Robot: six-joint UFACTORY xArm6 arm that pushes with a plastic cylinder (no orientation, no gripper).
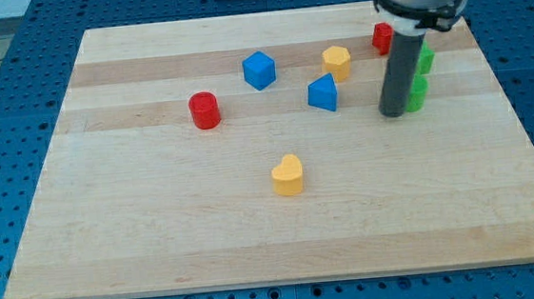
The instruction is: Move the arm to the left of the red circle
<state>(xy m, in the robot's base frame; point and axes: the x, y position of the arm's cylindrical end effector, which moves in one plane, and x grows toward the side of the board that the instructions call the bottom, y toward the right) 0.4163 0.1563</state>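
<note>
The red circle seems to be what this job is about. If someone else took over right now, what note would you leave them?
My tip: down on the board at the view's right, just left of the green blocks; no hand on this arm, only the rod.
Red circle: at the view's left-centre, standing alone, far to the left of my tip.
Between them: blue triangular block, yellow block, blue cube. A yellow heart lies lower, and another red block sits behind the rod.
Done: nothing yet; my tip is on the circle's right.
Left: travel leftward past the circle, probably below the blue blocks, and stop on its left side.
</note>
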